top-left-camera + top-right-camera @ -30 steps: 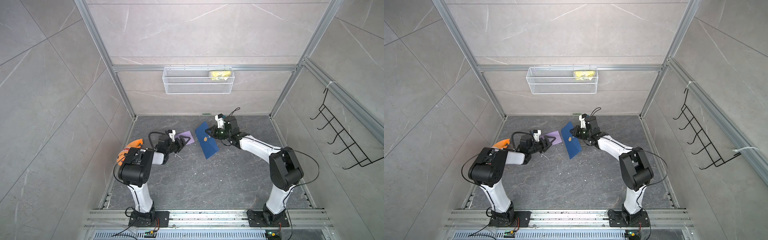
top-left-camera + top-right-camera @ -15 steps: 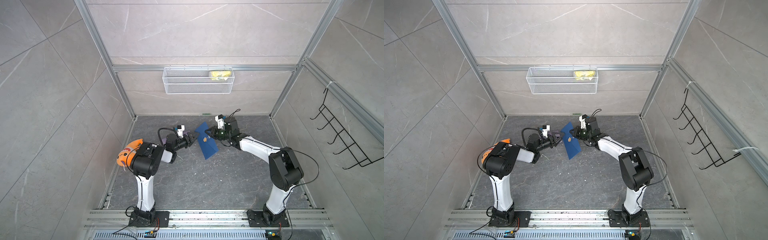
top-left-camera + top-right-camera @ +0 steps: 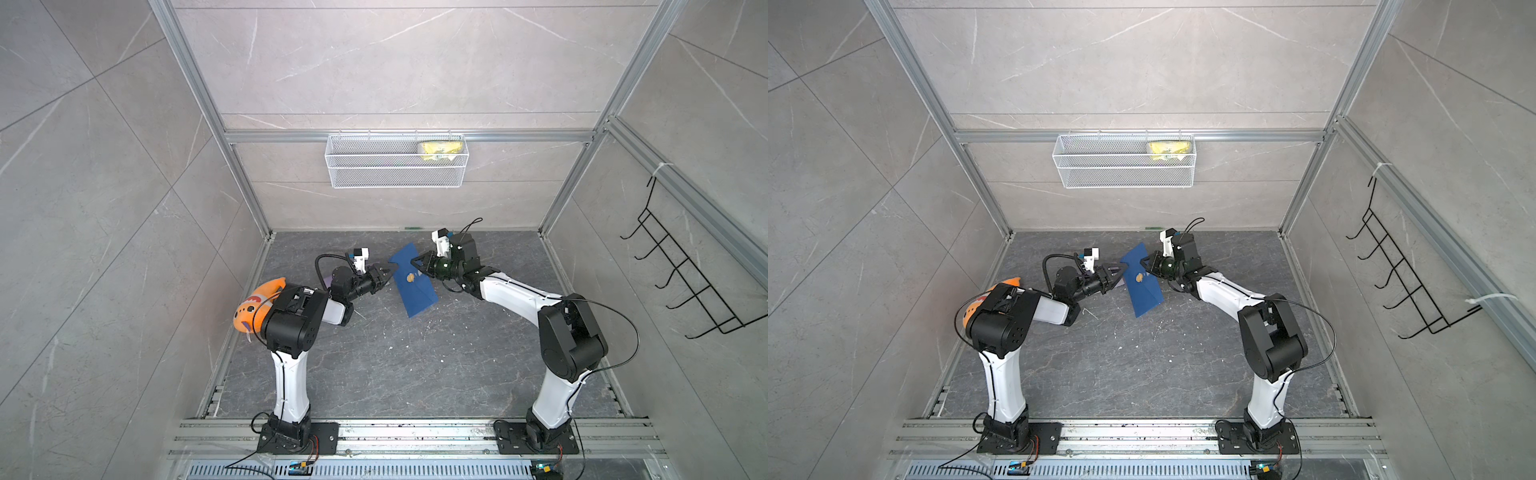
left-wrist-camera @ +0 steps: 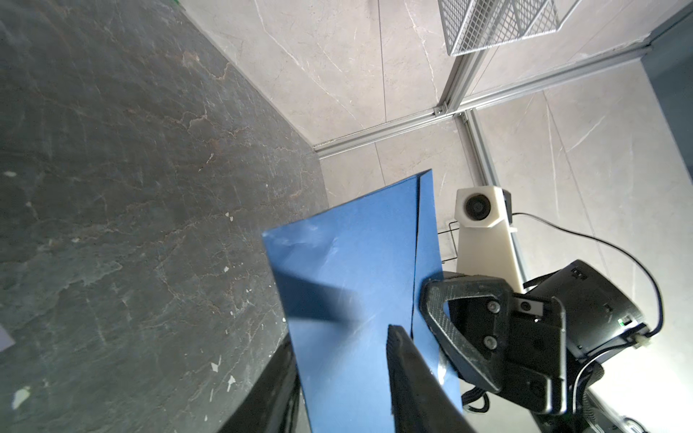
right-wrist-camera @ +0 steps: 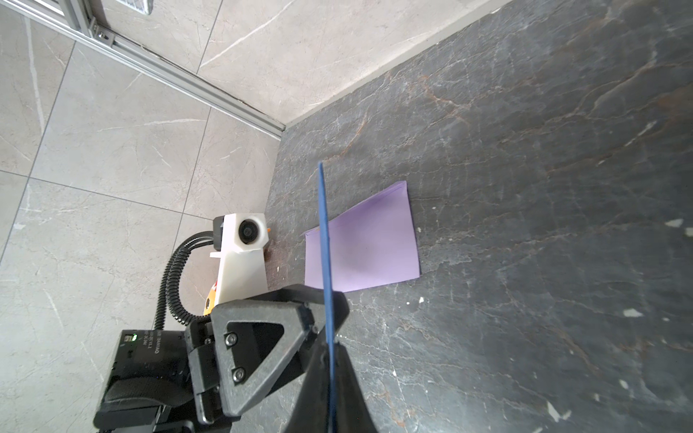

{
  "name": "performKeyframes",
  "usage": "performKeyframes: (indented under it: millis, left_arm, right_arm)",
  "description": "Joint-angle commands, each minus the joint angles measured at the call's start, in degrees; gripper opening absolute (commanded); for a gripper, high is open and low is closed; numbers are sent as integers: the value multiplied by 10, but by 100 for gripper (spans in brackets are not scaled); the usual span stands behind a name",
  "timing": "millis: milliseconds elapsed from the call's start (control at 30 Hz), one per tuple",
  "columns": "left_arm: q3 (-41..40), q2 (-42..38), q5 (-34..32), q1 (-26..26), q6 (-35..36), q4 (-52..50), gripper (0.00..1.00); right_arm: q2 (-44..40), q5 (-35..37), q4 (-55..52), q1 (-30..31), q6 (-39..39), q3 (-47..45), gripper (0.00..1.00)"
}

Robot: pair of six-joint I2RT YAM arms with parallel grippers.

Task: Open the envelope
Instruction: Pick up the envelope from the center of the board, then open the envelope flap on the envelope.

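A dark blue envelope (image 3: 417, 289) (image 3: 1145, 293) with a gold seal (image 3: 409, 277) hangs tilted above the floor. My right gripper (image 3: 414, 262) (image 5: 328, 343) is shut on its upper right edge, and the sheet shows edge-on between the pads in the right wrist view. From the opposite side my left gripper (image 3: 390, 271) (image 4: 337, 339) reaches the envelope (image 4: 348, 262). Its two fingers (image 4: 408, 375) straddle the left edge, still apart, one on each face. One of the right gripper's fingers (image 4: 463, 318) shows in front of the sheet.
A purple sheet (image 5: 371, 247) lies flat on the floor below the left gripper. An orange toy (image 3: 257, 305) sits behind the left arm by the wall. A wire basket (image 3: 397, 162) hangs on the back wall, and a black hook rack (image 3: 681, 274) on the right wall.
My left arm has swung from the purple sheet up to the envelope's left edge, and its jaws have narrowed around it. The right gripper and the envelope have stayed put.
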Motion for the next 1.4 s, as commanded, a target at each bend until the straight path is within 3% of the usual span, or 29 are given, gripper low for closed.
performKeyframes:
  millis: [0, 67, 233, 400, 467, 533, 600, 833, 933, 1133, 1367]
  left_arm:
    - [22, -3, 16, -4, 12, 34, 31]
    - [33, 0, 17, -4, 25, 12, 26]
    - [70, 11, 35, -5, 31, -14, 0]
    - [82, 1, 54, -6, 64, -73, 0]
    - [89, -3, 67, -5, 92, -112, 0]
    - [102, -6, 79, -2, 131, -172, 0]
    - [115, -12, 79, -1, 172, -243, 0]
    - [148, -52, 38, -2, 298, -420, 0]
    - [157, -62, 33, -5, 304, -435, 0]
    - [163, -61, 39, -21, 316, -446, 0]
    - [172, -73, 13, -35, 359, -493, 0]
  right_arm:
    - [-3, 29, -47, 3, -19, 5, 9]
    - [-2, 40, -58, 2, -23, 6, 10]
    - [-4, 58, -62, 3, -23, -7, 12]
    - [-9, 73, -75, 3, -31, -12, 19]
    - [-12, 86, -96, 3, -40, -6, 38]
    - [-20, 116, -136, 3, -55, 3, 62]
    - [-27, 158, -181, 2, -67, 13, 73]
    - [6, 280, -344, 32, -68, 124, 75]
    - [36, 346, -406, 61, -70, 194, 75]
    - [121, 408, -519, 74, -63, 336, 72]
    - [192, 434, -603, 81, -49, 438, 63]
